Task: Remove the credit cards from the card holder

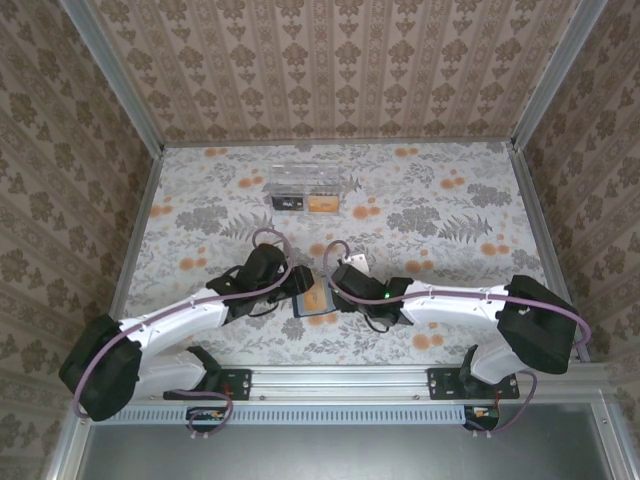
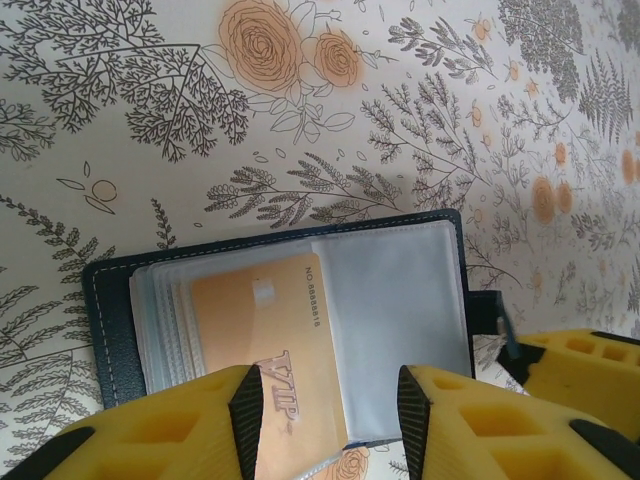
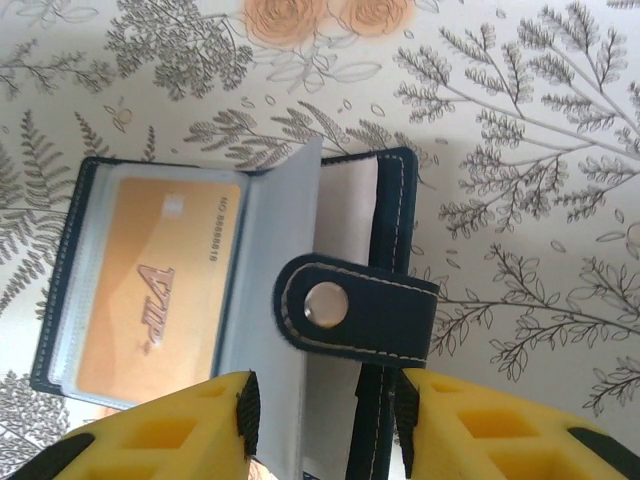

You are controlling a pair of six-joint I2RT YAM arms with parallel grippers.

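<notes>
With left hand (image 2: pixel 330 420) and right hand (image 3: pixel 325 430) held half open astride the card holder (image 2: pixel 105 320), nothing gripped, the sleeve (image 2: pixel 400 300) could be pinched instead of the orange card (image 2: pixel 270 340).

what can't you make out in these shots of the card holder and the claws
- Left wrist view: the orange card hides the sleeves behind it, so the card count is unknown.
- Both wrist views: whether the left claw or right claw pinches the card holder is cut off at the bottom edge.
- Top view: the clear box has contents too small to name.
</notes>
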